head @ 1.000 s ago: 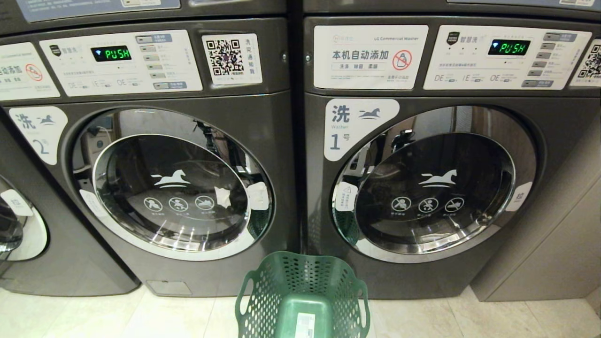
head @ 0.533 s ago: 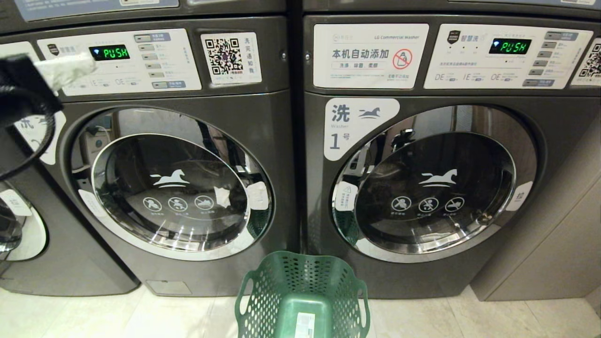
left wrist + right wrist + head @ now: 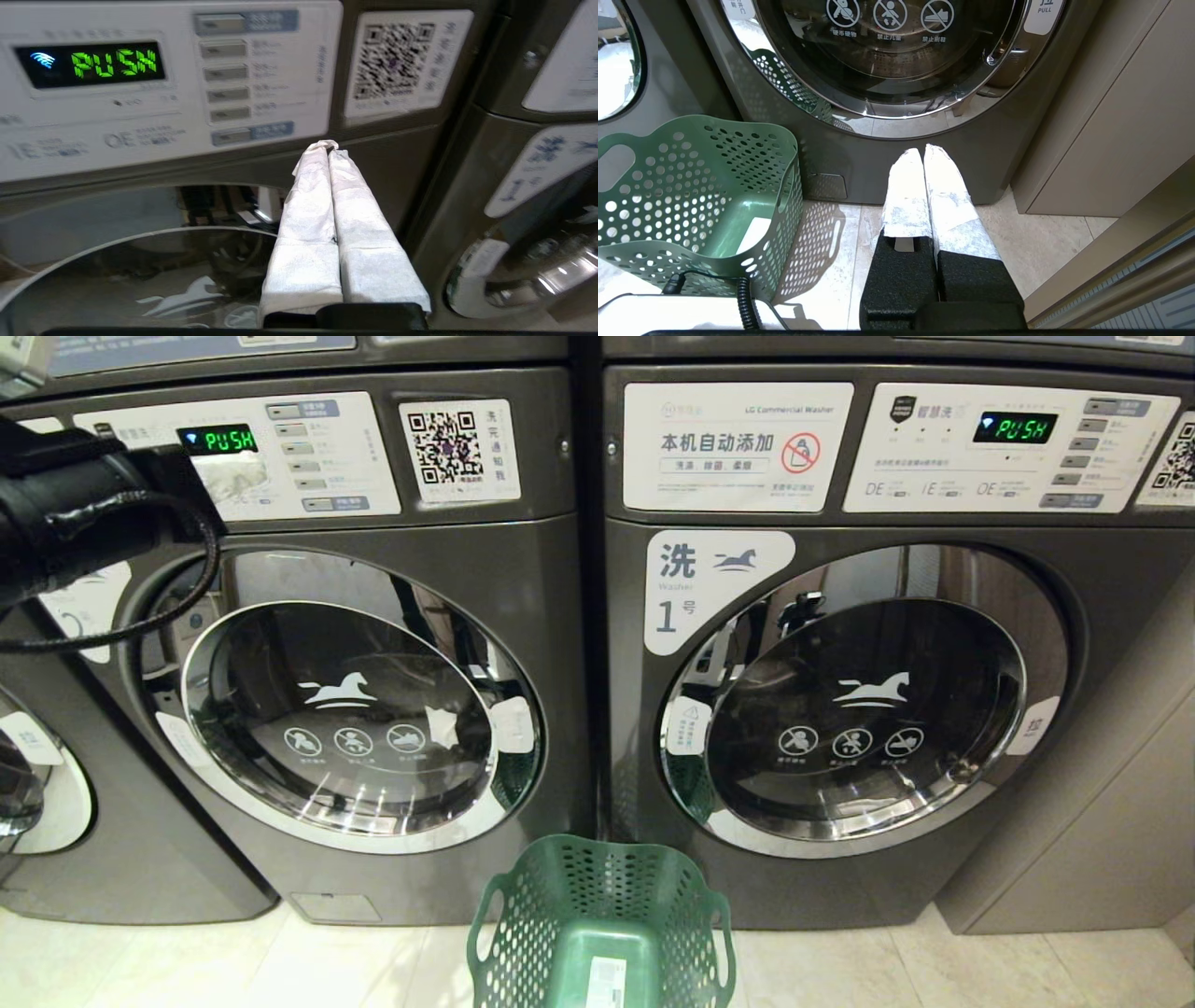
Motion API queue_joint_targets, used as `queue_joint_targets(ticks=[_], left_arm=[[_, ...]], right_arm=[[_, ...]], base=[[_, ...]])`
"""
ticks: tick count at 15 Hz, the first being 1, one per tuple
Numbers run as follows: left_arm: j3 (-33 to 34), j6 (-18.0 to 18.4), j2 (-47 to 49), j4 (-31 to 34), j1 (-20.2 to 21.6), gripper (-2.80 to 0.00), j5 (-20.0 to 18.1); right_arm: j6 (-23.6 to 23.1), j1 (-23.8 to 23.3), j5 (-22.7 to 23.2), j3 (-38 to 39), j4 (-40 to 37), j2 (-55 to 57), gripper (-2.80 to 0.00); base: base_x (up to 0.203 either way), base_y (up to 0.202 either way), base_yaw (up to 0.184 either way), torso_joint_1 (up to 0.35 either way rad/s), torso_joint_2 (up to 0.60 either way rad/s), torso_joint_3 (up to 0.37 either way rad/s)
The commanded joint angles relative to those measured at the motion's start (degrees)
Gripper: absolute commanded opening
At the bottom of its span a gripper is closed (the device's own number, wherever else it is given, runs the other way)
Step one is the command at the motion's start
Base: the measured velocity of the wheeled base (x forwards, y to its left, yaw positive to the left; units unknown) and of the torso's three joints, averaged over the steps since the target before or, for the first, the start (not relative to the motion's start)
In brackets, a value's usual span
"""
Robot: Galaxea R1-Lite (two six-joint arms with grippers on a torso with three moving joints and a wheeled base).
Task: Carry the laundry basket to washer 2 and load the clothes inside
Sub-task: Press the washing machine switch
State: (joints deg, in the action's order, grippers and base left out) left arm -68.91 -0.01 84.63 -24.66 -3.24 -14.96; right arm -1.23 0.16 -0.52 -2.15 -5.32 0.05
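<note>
Washer 2 [image 3: 355,709] stands on the left with its round door closed. The green laundry basket [image 3: 560,896] sits on the floor between the two machines; its inside looks empty and no clothes show. My left gripper [image 3: 247,476] is raised in front of washer 2's control panel [image 3: 163,84], beside the green PUSH display [image 3: 114,63]. In the left wrist view the left gripper [image 3: 329,147] is shut with nothing between its white-wrapped fingers. My right gripper [image 3: 923,151] hangs low over the floor before washer 1, shut and empty, with the basket [image 3: 691,186] beside it.
Washer 1 [image 3: 868,709] stands on the right, door closed. A beige cabinet side [image 3: 1102,803] flanks it on the far right. Part of a third machine's door [image 3: 37,784] shows at the left edge. A QR sticker [image 3: 460,450] sits on washer 2's panel.
The left arm has come into the head view from the left and swung right, across washer 2's control panel. The basket, the washers and the right arm have not moved.
</note>
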Motion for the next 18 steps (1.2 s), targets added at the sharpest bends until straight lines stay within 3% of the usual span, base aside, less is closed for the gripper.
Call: queue_joint_targets(ticks=[1, 5, 18], left_arm=[[-3.03, 0.48, 3.28, -0.2, 0.07, -2.8, 2.31], [-8.23, 1.41, 8.21, -0.21, 0.38, -2.8, 6.14], [-14.14, 1.42, 14.51, -0.39, 0.69, -2.8, 6.35]], right_arm=[[0.0, 0.02, 0.0, 0.04, 0.13, 0.04, -2.8], [0.09, 0.02, 0.0, 0.04, 0.13, 0.04, -2.8], [0.17, 0.02, 0.0, 0.04, 0.13, -0.04, -2.8]], base=[[0.0, 0.0, 0.0, 0.0, 0.0, 0.0], [0.0, 0.0, 0.0, 0.0, 0.0, 0.0], [0.0, 0.0, 0.0, 0.0, 0.0, 0.0]])
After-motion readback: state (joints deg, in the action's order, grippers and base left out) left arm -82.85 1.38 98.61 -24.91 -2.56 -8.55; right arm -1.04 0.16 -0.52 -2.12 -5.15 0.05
